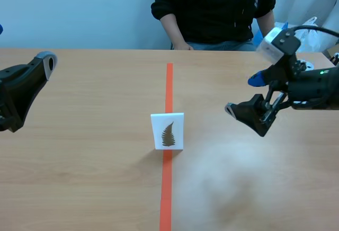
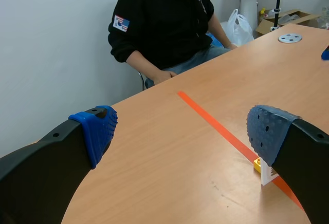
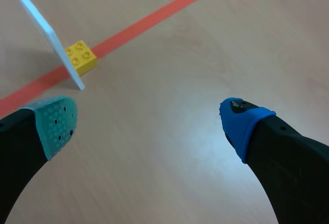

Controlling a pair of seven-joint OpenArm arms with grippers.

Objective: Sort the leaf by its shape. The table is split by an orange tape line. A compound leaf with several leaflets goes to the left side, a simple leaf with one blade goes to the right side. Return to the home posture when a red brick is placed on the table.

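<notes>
A white card (image 1: 167,131) printed with a fern-like leaf of several leaflets stands upright on the orange tape line (image 1: 169,85) at the table's middle. A yellow brick (image 3: 80,57) props it up from behind. My right gripper (image 1: 244,94) hovers open above the table, right of the card. In the right wrist view the card (image 3: 46,36) is ahead of my open right gripper (image 3: 146,124), out past the green-padded finger. My left gripper (image 1: 42,67) is raised at the far left, well away from the card. It (image 2: 180,131) is open, with the card's edge (image 2: 267,175) and the brick (image 2: 256,165) showing beside one finger.
A person in a black sweater (image 1: 212,8) sits across the table with a hand (image 1: 183,45) at its far edge. A grey disc (image 2: 290,38) lies near the far right corner. Bare wood lies on both sides of the tape line.
</notes>
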